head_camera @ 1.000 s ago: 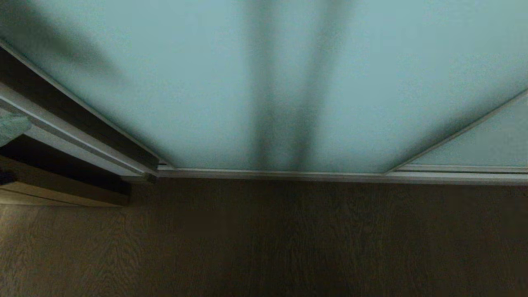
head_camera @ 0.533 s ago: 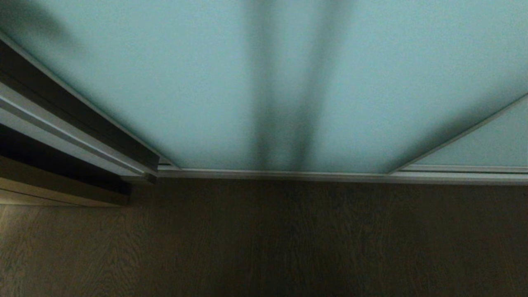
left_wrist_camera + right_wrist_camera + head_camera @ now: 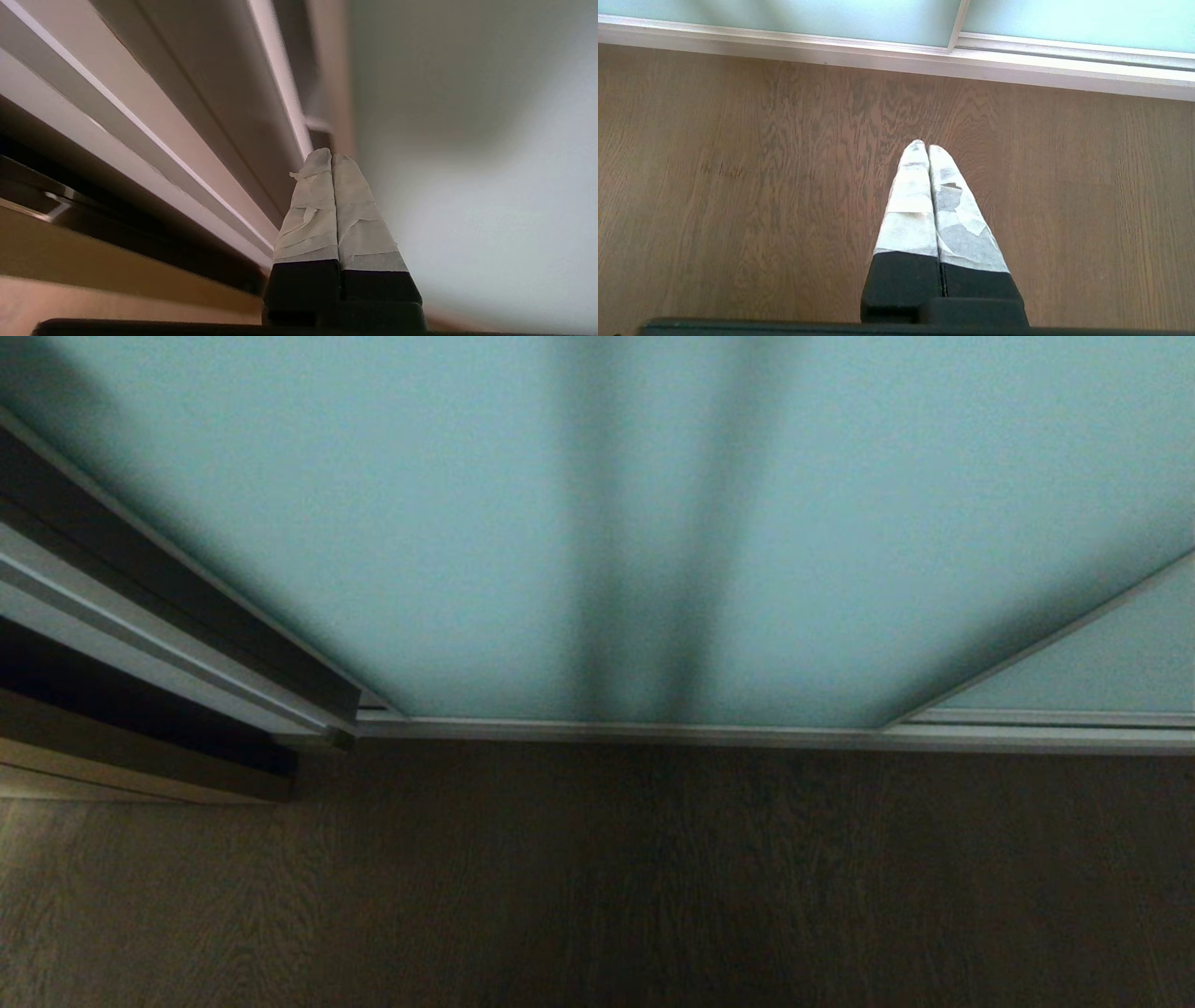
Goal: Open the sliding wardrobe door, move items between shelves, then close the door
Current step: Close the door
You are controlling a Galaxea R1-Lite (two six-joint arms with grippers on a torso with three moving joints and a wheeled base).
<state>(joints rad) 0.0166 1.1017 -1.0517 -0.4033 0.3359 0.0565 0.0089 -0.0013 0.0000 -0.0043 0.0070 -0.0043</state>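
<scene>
Facing sliding wardrobe door – contents hidden | left gripper, right gripper – closed, empty

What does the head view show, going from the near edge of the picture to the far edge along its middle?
Brown wood-grain floor → silver bottom rail of the door frame → frosted pale blue-green sliding wardrobe door, which fills the far part of the view. Neither gripper shows in this view.
</scene>
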